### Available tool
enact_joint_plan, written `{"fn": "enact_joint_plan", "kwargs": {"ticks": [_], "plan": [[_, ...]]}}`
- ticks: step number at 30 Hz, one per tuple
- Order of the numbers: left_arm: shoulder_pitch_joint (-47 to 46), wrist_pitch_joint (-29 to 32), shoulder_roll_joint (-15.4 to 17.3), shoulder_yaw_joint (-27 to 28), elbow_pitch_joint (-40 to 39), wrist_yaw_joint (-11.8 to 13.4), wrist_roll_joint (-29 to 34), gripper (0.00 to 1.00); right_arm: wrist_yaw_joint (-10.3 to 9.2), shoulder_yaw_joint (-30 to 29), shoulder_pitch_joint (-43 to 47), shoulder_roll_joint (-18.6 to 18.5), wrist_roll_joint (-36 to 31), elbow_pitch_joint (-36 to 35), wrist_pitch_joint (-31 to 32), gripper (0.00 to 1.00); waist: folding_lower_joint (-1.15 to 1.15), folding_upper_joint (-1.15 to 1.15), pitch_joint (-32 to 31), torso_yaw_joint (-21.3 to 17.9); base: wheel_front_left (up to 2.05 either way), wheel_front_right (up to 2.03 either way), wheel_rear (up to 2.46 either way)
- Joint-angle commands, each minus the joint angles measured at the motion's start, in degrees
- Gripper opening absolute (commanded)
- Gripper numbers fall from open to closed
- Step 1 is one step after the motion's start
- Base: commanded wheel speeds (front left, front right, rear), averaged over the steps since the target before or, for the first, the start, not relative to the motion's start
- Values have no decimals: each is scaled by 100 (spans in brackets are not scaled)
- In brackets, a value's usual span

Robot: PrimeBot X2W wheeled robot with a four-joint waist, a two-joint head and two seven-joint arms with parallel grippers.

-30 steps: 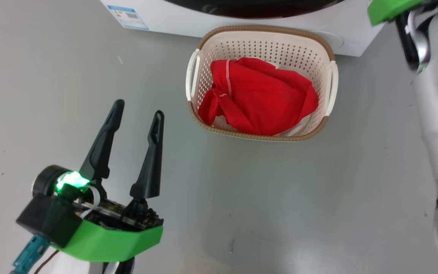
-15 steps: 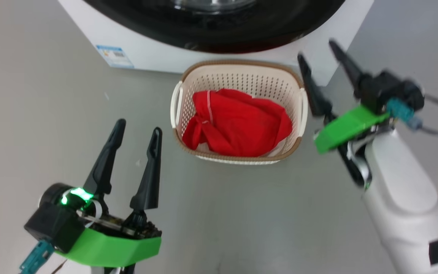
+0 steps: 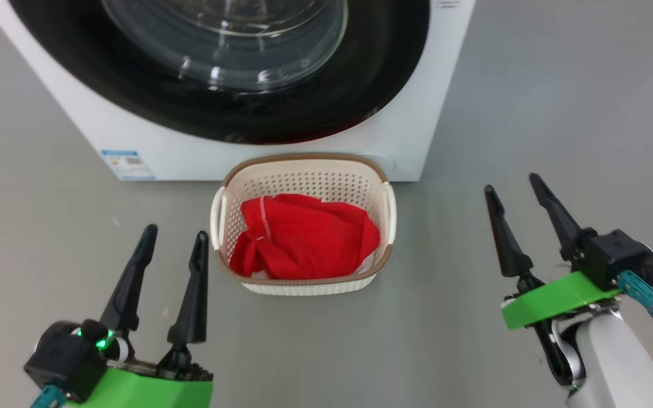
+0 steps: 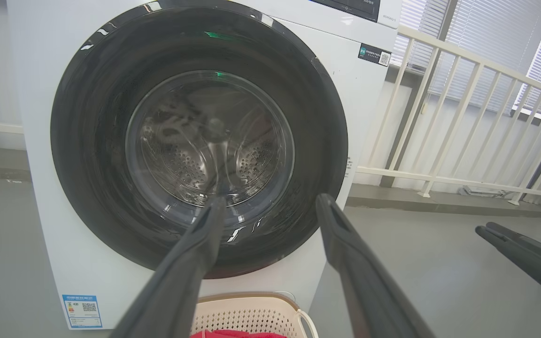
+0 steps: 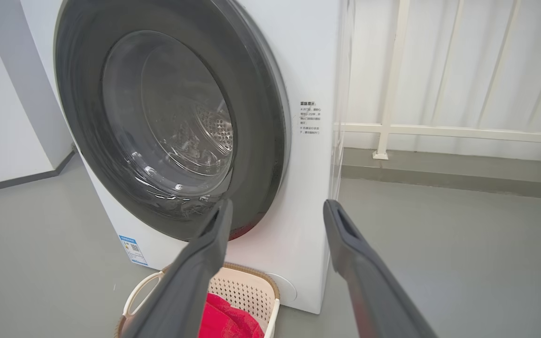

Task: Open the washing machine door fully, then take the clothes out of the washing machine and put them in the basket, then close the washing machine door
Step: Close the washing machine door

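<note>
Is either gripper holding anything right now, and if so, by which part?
Nothing is held. The left gripper and the right gripper are both open and empty, fingers apart; the clothes lie in the basket.

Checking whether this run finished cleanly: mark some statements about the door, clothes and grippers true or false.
1. The washing machine door is shut. True.
2. The basket stands in front of the washing machine. True.
3. The clothes are inside the washing machine. False: they lie in the basket.
4. The left gripper holds red fabric. False: it is open and empty.
5. The right gripper is open. True.
</note>
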Motion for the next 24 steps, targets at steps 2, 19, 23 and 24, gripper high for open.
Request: {"fn": "enact_joint_plan", "kwargs": {"ticks": [2, 19, 23, 24], "plan": [[83, -45, 91, 274, -96, -32, 60, 100, -22, -22, 190, 40, -129, -354, 5, 100, 0, 0, -371, -395, 0, 0, 0], [890, -45, 141, 708, 136, -32, 227, 100, -22, -660, 1808, 40, -112, -1562, 5, 100, 0, 0, -1154, -616, 0, 0, 0], [1077, -45, 148, 835, 104, -32, 276, 100, -22, -701, 2090, 40, -74, -1704, 5, 100, 0, 0, -1238, -645, 0, 0, 0], [1113, -45, 144, 854, 96, -32, 289, 100, -22, -707, 2133, 40, -72, -1725, 5, 100, 0, 0, -1252, -652, 0, 0, 0]]}}
